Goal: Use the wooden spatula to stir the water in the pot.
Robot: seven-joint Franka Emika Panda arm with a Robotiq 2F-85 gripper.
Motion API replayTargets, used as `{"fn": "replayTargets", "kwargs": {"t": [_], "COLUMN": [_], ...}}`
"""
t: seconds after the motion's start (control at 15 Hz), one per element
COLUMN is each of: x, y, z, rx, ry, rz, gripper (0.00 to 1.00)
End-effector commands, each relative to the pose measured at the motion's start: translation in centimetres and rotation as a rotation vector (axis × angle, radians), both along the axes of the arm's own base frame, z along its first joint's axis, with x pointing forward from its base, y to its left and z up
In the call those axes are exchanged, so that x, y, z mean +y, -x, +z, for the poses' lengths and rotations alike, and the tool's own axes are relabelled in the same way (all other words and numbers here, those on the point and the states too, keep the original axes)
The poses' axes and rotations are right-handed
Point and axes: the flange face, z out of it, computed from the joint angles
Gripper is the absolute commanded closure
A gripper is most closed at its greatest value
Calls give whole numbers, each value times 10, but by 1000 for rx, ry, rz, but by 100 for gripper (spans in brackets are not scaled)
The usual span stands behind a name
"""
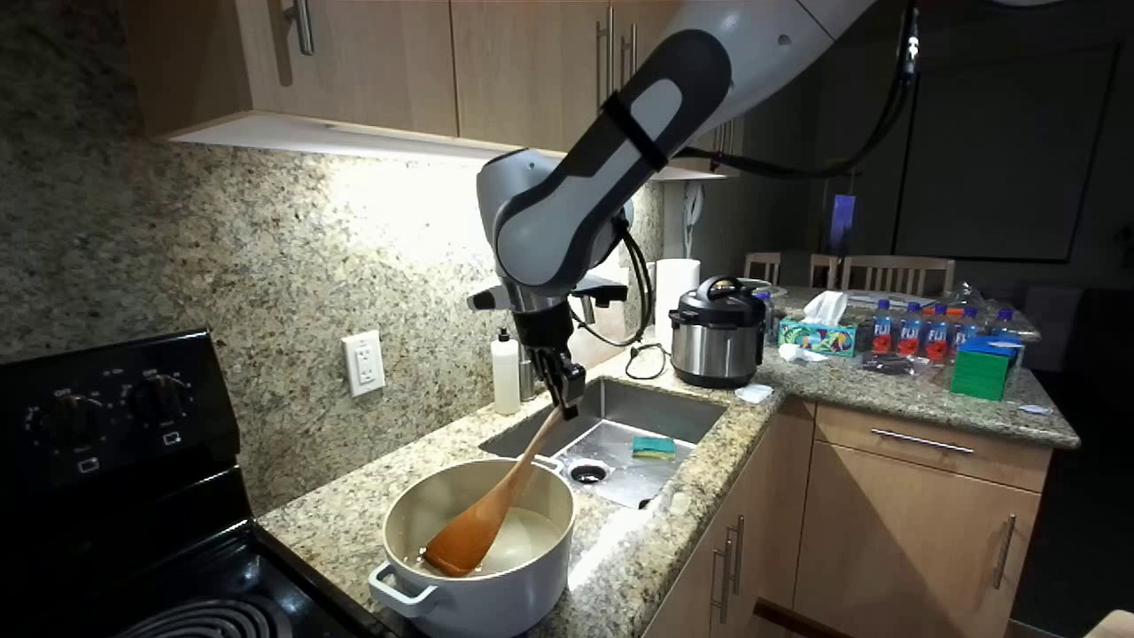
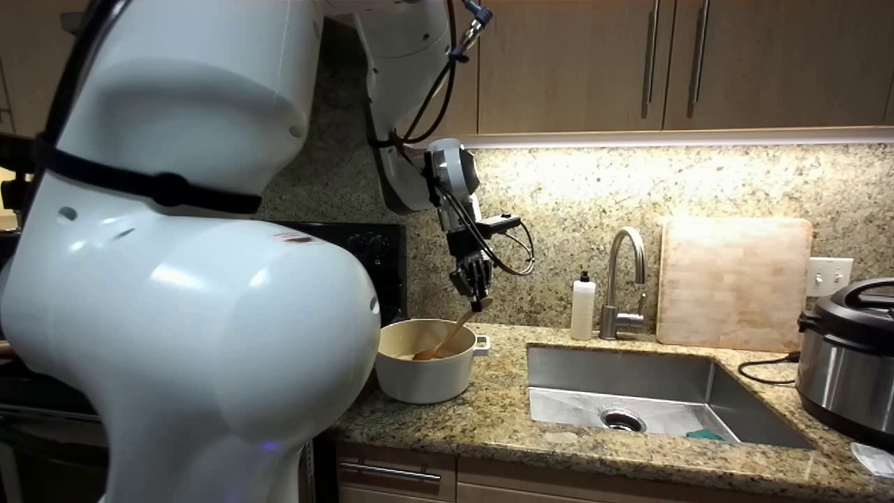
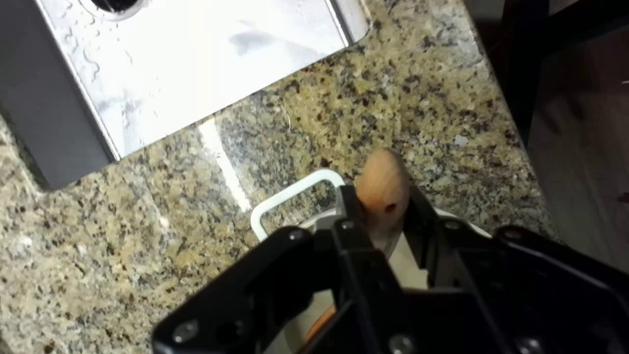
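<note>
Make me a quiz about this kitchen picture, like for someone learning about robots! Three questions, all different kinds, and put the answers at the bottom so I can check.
1. Fill in the blank: the end effector holds the wooden spatula, which reaches down into the ____.
2. Pick one: what lies in the sink?
A) tissue box
B) sponge
C) pump bottle
3. True or false: the wooden spatula stands straight up, with no lean at all.

Key:
1. pot
2. B
3. False: it leans, as both exterior views show.
</note>
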Motion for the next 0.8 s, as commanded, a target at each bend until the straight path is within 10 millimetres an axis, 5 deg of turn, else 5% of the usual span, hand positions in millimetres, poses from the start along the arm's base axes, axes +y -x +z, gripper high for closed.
{"fn": "replayTargets", "kwargs": {"t": [0.0,0.4,0.73], "x": [-11,-14,21], "y": [3,21,45], "z": [18,32,27], "rx": [-11,25,140], "ry": [72,166,261], "rz": [-128,-174,4], "gripper": [93,93,93]}}
